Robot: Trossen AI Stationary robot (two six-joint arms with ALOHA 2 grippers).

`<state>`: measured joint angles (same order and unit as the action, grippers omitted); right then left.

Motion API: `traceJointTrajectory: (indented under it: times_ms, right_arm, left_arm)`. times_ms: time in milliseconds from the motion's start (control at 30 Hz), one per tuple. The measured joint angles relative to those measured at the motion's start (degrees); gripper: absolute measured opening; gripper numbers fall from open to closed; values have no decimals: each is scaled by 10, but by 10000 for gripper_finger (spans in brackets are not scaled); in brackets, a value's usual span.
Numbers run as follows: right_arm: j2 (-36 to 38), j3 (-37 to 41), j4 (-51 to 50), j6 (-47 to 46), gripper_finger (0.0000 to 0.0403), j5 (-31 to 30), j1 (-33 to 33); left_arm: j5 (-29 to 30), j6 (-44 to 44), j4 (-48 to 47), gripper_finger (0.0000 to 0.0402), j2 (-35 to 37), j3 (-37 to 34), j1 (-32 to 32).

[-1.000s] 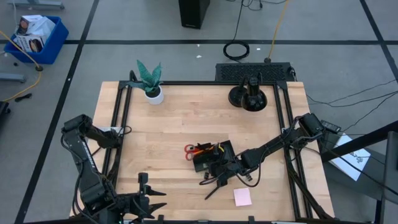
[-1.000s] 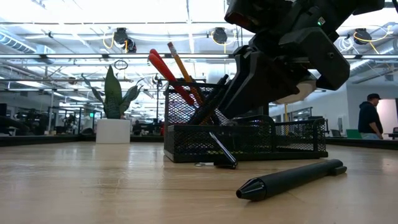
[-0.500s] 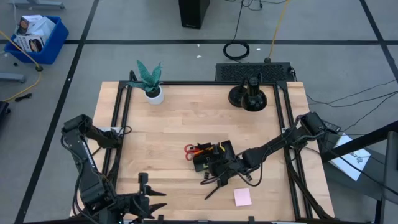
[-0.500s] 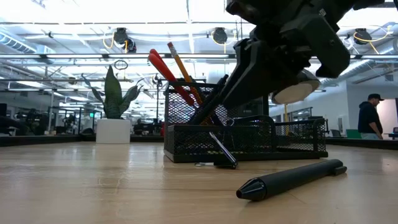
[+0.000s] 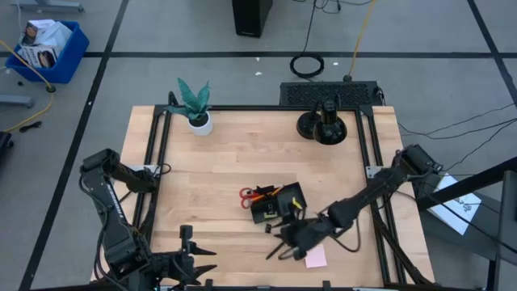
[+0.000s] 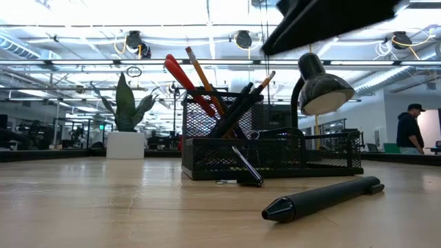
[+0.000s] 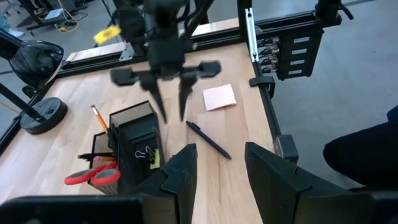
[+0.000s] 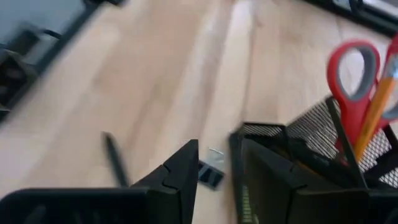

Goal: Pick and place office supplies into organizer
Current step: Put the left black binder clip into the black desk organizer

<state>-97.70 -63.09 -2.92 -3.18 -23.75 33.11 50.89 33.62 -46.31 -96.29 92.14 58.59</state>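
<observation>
High view: found the organizer (image 5: 276, 204) at mid-table (image 5: 234, 153), with one pair of red scissors (image 5: 246, 195) lodged in it. Noted one pink sticky-note pad (image 5: 315, 256) lying loose towards the near edge, just beside the right gripper (image 5: 284, 245). Logged the left gripper (image 5: 192, 263) parked at the near left corner.

Low view: counted two orange pencils (image 6: 198, 71) and several stored pens (image 6: 238, 107) upright in the cup section; could not fix their exact number. Counted one loose pen (image 6: 324, 198), lying nearer, plus one small table clip (image 6: 224, 182).

Left wrist view: saw both grippers with fingers apart and empty. Recorded one binder clip (image 7: 146, 152) and one yellow-green piece (image 7: 153, 161) in the organizer.

Right wrist view: confirmed a pen and a clip lying outside.

Judged well past halfway; pad, loose pen and clip outstanding.
</observation>
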Motion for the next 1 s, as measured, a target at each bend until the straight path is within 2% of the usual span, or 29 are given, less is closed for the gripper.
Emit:
traceJointTrajectory:
  times_ms: [233, 367, 533, 733, 900, 1000]
  right_arm:
    - [33, 0, -11, -18, 113, -1, 58]
    - [34, 0, -50, -45, 113, 0, 85]
    - [34, 0, -111, -120, 114, 0, 118]
    - [34, 0, -119, -184, 108, 0, 155]
    - [34, 0, -99, -180, 105, -2, 175]
    - [34, 0, -56, -142, 105, -2, 177]
  left_arm:
    - [0, 15, 1, 141, 0, 0, 0]
    - [0, 26, 1, 141, 0, 0, 0]
    - [0, 29, 1, 141, 0, 0, 0]
    - [0, 29, 1, 141, 0, 0, 0]
    - [1, 29, 1, 141, -6, 0, -5]
    - [0, 29, 1, 141, -19, 0, -11]
